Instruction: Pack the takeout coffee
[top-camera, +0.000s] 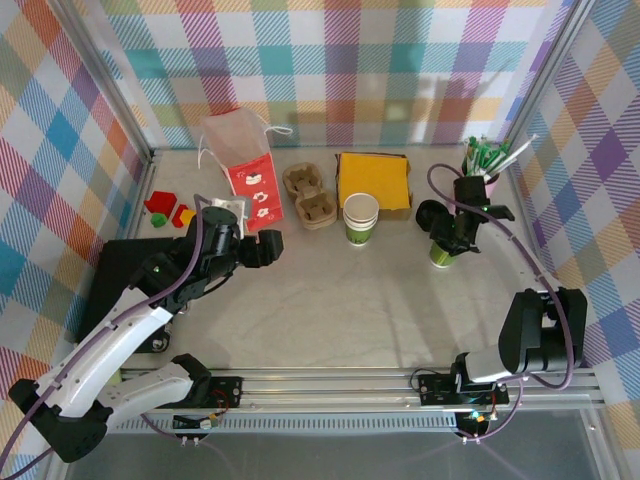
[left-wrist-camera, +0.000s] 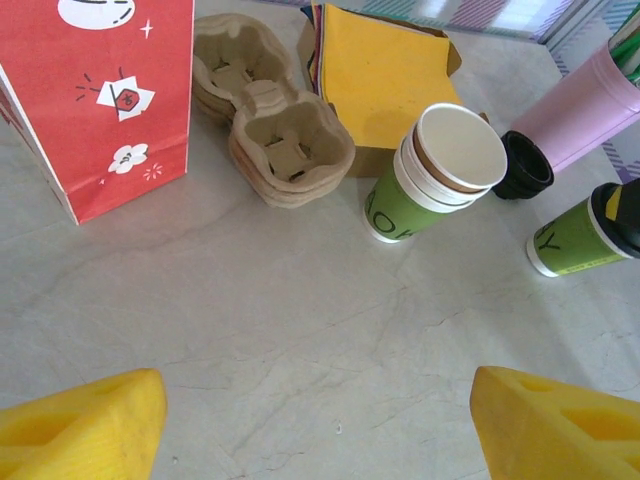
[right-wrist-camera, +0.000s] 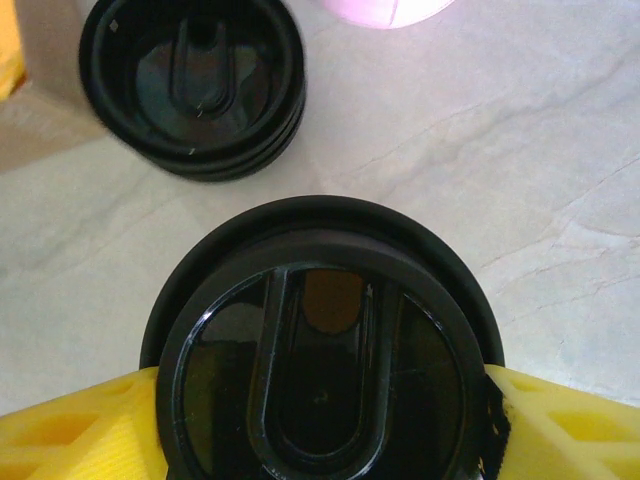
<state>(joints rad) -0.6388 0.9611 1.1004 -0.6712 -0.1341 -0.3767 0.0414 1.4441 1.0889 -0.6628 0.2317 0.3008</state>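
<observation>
From above, the left gripper (top-camera: 262, 248) hangs over the table (top-camera: 330, 300), just in front of the red paper bag (top-camera: 248, 172). Its jaws are apart with nothing between them. Along the back stand the cardboard cup carriers (top-camera: 310, 196), a pile of yellow napkins (top-camera: 373, 180) and a stack of cups (top-camera: 360, 218). Over to the right, the right gripper (top-camera: 452, 240) sits down on top of the coffee cup (top-camera: 441, 257). The cup stands upright just in front of the spare lids (top-camera: 431, 213) and near the pink tumbler (top-camera: 487, 178).

From the left wrist, the two yellow fingers (left-wrist-camera: 85, 425) are spread to the bottom corners over bare table. The left gripper (left-wrist-camera: 320, 430) is holding nothing. Ahead are the bag (left-wrist-camera: 110, 90), the carriers (left-wrist-camera: 285, 135), the napkins (left-wrist-camera: 385, 70) and the stack of cups (left-wrist-camera: 440, 165). The coffee cup (left-wrist-camera: 570, 243) is at the far right, well apart from this gripper, beside the spare lids (left-wrist-camera: 525, 165). Its top end is black, with the other arm's tool right on it.

From the right wrist, a black lid (right-wrist-camera: 320, 360) takes up the foreground. The right gripper (right-wrist-camera: 320, 425) has a yellow finger (right-wrist-camera: 70, 435) against each side of the lid's rim, so the jaws look clamped on it. The spare lids (right-wrist-camera: 192, 85) lie just beyond, and the tumbler (right-wrist-camera: 385, 8) shows at the top edge.
</observation>
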